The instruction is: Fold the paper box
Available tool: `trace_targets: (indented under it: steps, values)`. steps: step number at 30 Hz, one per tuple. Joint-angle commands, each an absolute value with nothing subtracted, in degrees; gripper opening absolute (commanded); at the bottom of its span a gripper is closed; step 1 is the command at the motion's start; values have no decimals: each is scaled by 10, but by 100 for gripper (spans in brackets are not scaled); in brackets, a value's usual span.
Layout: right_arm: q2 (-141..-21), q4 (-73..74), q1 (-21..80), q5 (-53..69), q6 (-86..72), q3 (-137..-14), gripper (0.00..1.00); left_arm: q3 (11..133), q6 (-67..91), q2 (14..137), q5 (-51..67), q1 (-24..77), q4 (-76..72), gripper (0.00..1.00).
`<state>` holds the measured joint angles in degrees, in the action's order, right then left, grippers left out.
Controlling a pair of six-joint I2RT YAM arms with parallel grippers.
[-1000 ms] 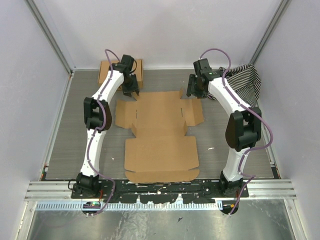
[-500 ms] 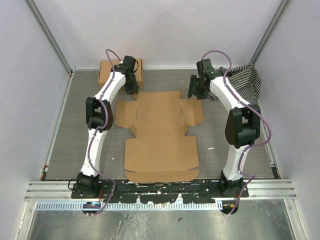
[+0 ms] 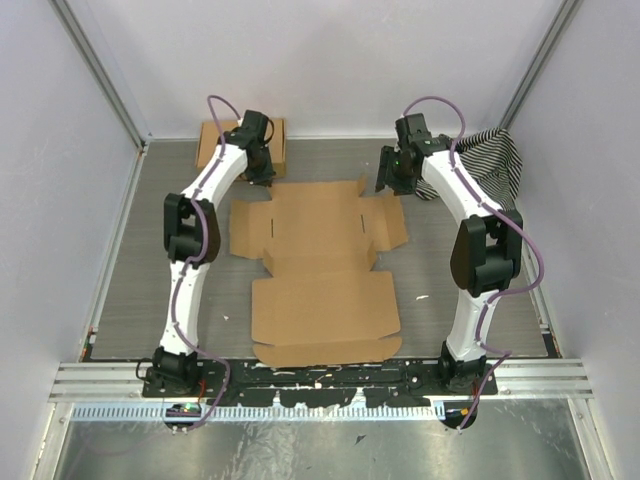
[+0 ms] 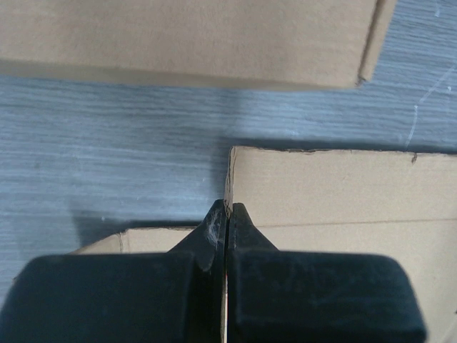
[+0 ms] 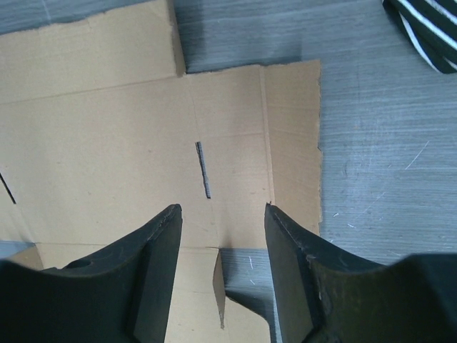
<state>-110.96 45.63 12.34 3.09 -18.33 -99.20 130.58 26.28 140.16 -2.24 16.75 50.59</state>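
Note:
The paper box [image 3: 320,250] lies flat and unfolded on the grey table, a brown die-cut sheet with side flaps. At its far left corner my left gripper [image 3: 263,178] is shut on the sheet's thin edge. In the left wrist view that edge runs up between the closed fingertips of the left gripper [image 4: 227,209], and the panel [image 4: 343,193] spreads to the right. My right gripper [image 3: 389,184] hovers open over the far right flap. In the right wrist view the right gripper [image 5: 221,211] has nothing between its fingers, and the flap with a slot [image 5: 203,170] lies below.
A second piece of brown cardboard [image 3: 210,146] lies against the back wall behind the left gripper, and it also fills the top of the left wrist view [image 4: 186,36]. A black-and-white striped cloth [image 3: 497,160] is bunched in the back right corner. Walls enclose three sides.

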Motion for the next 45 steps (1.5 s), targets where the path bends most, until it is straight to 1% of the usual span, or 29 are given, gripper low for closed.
trace_targets:
  steps: [1,6,8,13,21,27,32,40,45]
  values:
    - [-1094,447,118,53,-169,-1048,56,1224,232,1260,-14,173,377,0]
    - [-1074,449,113,61,-158,-1073,56,1055,210,1144,-16,179,187,0]
    - [-1065,456,112,64,-155,-1087,56,1018,192,1118,-5,180,152,0]
    - [-1040,471,111,86,-145,-1121,56,1005,160,1103,35,182,145,0]
    - [-1012,501,106,94,-141,-1152,57,1010,142,1095,51,185,135,0]
    - [-1041,515,79,122,-152,-1186,57,992,137,1072,86,185,114,0]
    - [-1062,526,62,150,-155,-1217,57,975,103,1049,116,190,93,0]
    - [-1064,543,55,180,-157,-1212,56,916,60,1006,102,209,46,0]
    - [-1068,558,55,201,-157,-1203,54,875,55,980,92,218,14,0]
